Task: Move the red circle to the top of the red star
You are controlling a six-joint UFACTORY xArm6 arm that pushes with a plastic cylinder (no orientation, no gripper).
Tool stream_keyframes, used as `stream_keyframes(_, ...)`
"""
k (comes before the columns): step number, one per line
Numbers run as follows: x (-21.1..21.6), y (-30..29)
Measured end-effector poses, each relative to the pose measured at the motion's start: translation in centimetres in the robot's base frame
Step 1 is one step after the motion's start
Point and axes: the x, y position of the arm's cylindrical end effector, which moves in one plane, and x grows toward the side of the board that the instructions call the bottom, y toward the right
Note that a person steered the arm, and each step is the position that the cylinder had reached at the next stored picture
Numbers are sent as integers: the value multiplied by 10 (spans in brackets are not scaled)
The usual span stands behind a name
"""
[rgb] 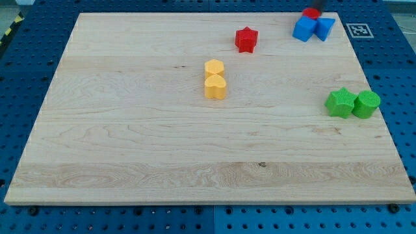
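Two blue blocks (312,28) crowd the red circle (311,12) at top right.

Only a tiny bit of my tip (320,9) shows at the view's top edge, a short dark stick end that looks plain black, with no wires or marks to see.
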Motion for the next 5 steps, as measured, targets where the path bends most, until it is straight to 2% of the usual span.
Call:
stream_keyframes(1, -1, -31)
stream_keyframes(2, -1, -24)
stream_keyframes(3, -1, 32)
stream_keyframes(4, 14, 38)
stream_keyframes(5, 33, -8)
